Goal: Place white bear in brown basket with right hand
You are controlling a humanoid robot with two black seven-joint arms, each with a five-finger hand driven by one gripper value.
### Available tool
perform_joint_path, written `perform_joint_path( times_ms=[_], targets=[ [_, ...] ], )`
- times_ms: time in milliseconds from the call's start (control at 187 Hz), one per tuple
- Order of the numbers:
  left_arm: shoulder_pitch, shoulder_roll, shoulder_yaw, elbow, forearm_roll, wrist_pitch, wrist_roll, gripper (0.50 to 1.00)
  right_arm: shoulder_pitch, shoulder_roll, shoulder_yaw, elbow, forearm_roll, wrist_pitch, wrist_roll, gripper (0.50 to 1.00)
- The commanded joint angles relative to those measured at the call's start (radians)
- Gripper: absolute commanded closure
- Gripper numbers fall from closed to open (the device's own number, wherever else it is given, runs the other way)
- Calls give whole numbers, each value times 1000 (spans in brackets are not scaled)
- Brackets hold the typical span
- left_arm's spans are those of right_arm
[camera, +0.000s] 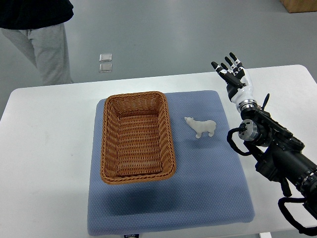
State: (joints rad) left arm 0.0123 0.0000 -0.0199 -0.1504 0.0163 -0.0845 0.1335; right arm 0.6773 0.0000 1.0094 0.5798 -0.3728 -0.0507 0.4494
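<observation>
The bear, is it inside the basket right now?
No, the bear stands on the blue mat to the right of the basket, with a gap between them.

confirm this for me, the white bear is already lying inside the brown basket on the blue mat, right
Not quite. The top view shows the white bear on the blue mat, to the right of the brown basket, not inside it. The basket does sit on the mat.
</observation>
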Motion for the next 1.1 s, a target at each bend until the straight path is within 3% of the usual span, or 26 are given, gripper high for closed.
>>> perform_joint_path(
  times_ms=[0, 1094],
  targets=[
    [0, 0, 0, 0, 1, 0, 0, 500, 1, 0, 0, 0, 0, 0, 0, 579],
    [-3, 0, 0, 12, -3, 9, -2, 500, -1, -3, 0, 0, 0, 3, 0, 579]
  ],
)
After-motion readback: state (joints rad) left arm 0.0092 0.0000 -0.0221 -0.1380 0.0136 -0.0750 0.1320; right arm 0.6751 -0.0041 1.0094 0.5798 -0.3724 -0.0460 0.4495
